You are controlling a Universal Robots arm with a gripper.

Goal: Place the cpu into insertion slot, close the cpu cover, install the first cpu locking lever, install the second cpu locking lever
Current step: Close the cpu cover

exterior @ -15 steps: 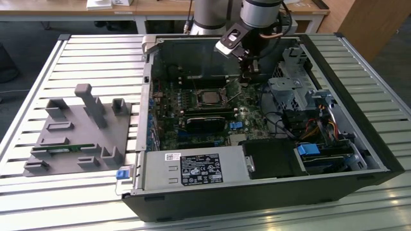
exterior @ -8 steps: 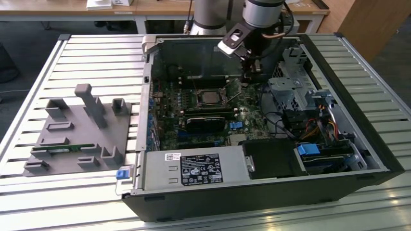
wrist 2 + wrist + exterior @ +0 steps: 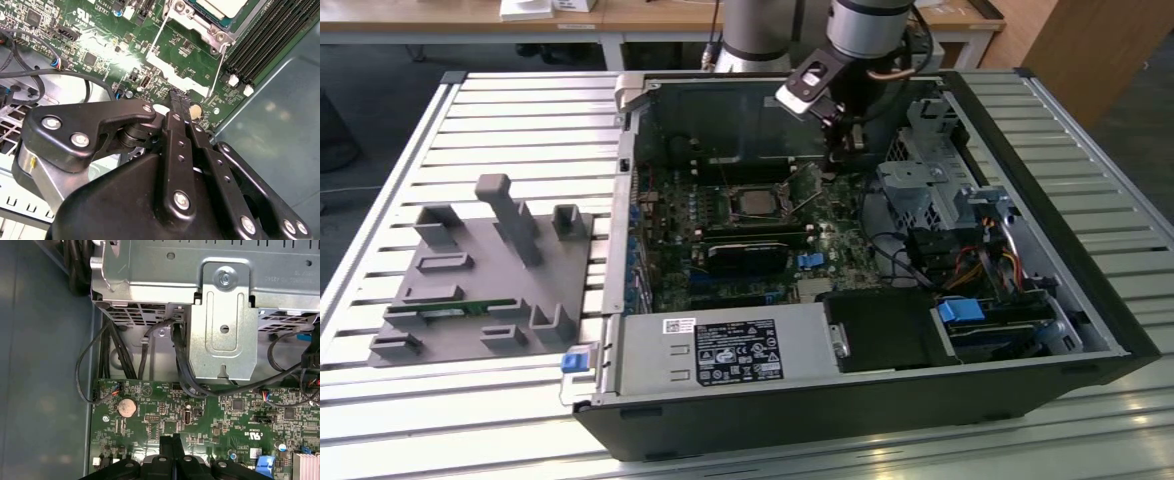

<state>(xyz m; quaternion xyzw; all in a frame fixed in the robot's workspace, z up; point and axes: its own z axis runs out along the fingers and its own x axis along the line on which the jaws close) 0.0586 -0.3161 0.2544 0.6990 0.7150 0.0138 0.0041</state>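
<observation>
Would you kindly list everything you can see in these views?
table: one, silver slats, under everything.
case: one, black, open, on the table.
fixture: one, grey, on the table, exterior view's left.
motherboard: one, green, inside the case.
power supply: one, silver, in the case, exterior view's foreground.
insertion slot: one, silver surround, on the motherboard.
cpu: one, silver-grey, seated in the insertion slot.
cpu cover: one, silver, swung open beside the slot.
gripper: one, black, fingers together, tips at the cover's edge.
</observation>
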